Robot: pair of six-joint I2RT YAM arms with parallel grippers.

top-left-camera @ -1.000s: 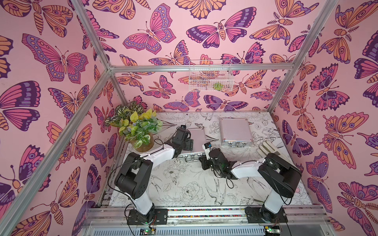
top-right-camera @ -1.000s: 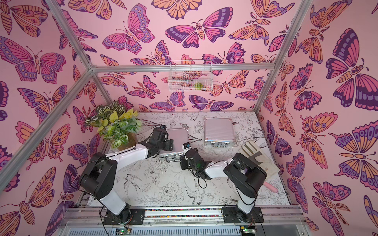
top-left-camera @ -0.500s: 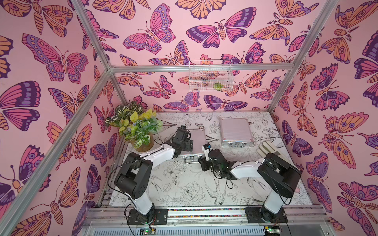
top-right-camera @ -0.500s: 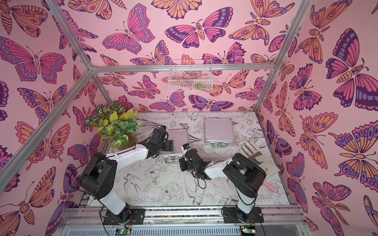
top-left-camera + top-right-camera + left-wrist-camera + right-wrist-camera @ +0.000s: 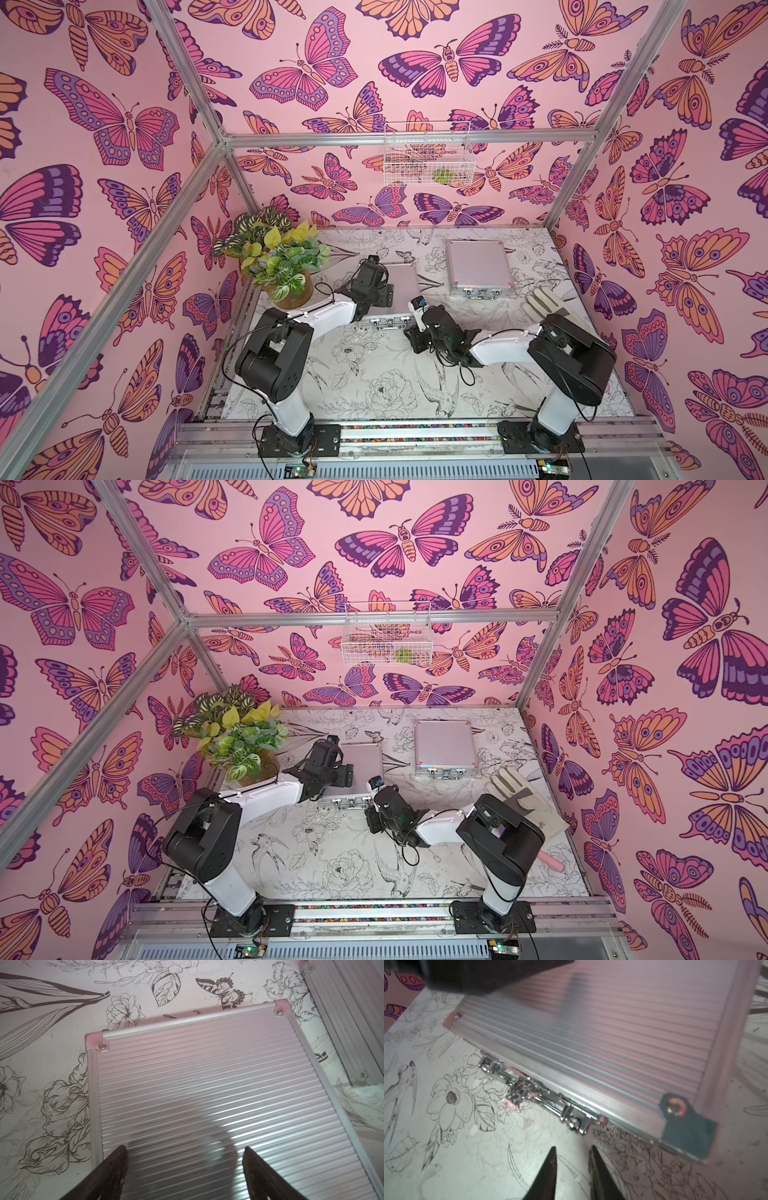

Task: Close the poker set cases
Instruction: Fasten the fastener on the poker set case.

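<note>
A potted plant (image 5: 277, 259) with green, yellow and striped leaves is seen in the far left corner of the table, in both top views. The table cover (image 5: 374, 386) is white and printed with black line drawings of flowers, leaves and birds. A white wire basket (image 5: 428, 158) is hung on the back wall, and a small green object (image 5: 442, 175) is held in it. A pale work glove (image 5: 509, 785) is laid flat near the right wall, fingers toward the back. Nearer the front, a pink rod-like object (image 5: 552, 861) is only partly shown. The walls are covered with pink butterfly wallpaper (image 5: 311, 75) and framed by aluminium bars (image 5: 407, 139).
</note>
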